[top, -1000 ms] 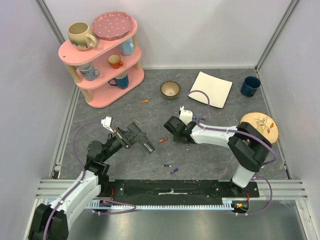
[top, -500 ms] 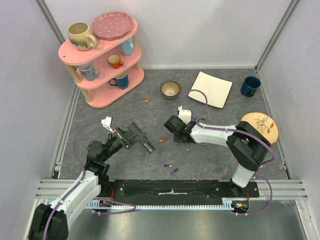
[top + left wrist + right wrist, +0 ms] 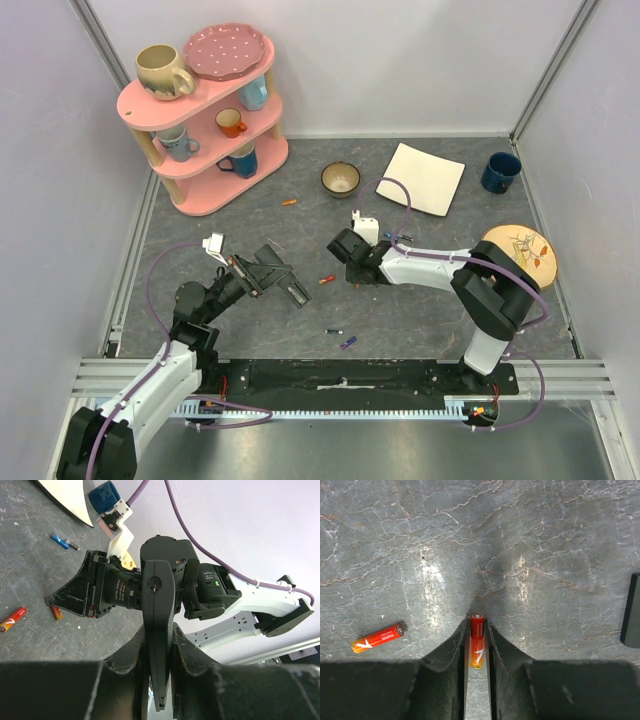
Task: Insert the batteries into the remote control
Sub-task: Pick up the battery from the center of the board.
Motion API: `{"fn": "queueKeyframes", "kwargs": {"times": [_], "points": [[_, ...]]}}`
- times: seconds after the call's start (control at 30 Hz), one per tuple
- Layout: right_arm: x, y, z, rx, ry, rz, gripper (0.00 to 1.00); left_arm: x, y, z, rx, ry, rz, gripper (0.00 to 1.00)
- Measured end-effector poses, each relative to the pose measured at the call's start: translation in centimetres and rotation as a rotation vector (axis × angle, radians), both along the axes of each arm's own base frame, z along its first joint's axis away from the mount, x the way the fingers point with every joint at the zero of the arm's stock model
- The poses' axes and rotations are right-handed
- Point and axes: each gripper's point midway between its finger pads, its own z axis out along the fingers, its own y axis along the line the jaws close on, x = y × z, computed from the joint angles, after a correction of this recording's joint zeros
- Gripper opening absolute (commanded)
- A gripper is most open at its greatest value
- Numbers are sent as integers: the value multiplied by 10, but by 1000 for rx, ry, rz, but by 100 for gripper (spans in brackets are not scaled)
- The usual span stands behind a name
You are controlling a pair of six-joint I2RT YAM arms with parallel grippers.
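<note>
Red battery (image 3: 477,642) lies on the grey mat (image 3: 545,540), right of the remote control (image 3: 157,605) clamped in my left gripper (image 3: 159,642), pinched lengthwise by my right gripper (image 3: 477,625), so I'd grip firmly and lift straight up without letting it tilt.

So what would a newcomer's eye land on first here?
Probably the left gripper clamping the black remote control, left of centre. Next, the right gripper at mid-table, closed around a red battery. Then the pink shelf in the far left corner.
</note>
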Motion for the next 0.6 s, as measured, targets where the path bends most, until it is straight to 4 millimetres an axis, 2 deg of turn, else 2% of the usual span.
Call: {"fn": "queueKeyframes", "kwargs": {"times": [0.47,0.6], "points": [[3,3,0,22,16,25,10,0,0,1,-2,-2,3,2],[3,4,0,30,24,39,0,1,1,1,-3,-2,10,2]]}}
